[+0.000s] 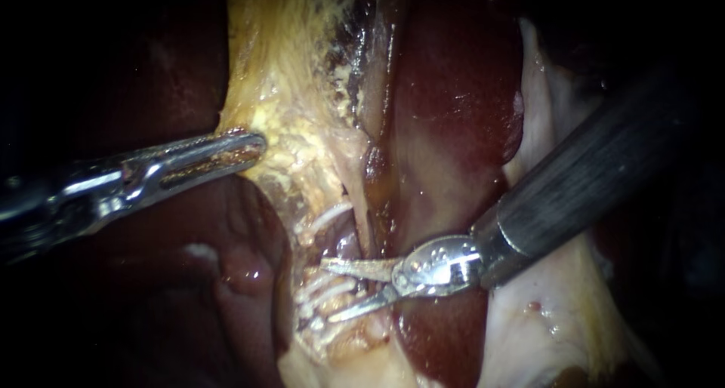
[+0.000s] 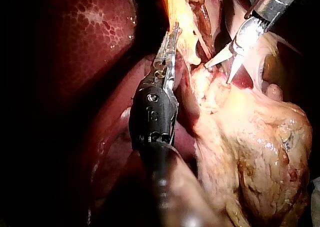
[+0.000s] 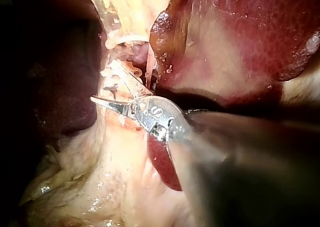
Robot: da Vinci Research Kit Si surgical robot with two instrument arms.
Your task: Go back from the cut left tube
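My right instrument comes in from the upper right and ends in two thin curved blades, which stand open. Between and just ahead of the blades lie white clips on a pale tube. Another white clip sits a little higher on the same strand. The same open blades show in the left wrist view and again in the right wrist view, over the clipped strand. My left instrument is shut on the edge of the yellow fatty tissue and holds it taut; its jaws also show in its own view.
Dark red liver fills the upper middle, and more of it lies beside my left instrument. Pale membrane runs under my right instrument's shaft. A bulky yellow mass lies below the blades in the left wrist view.
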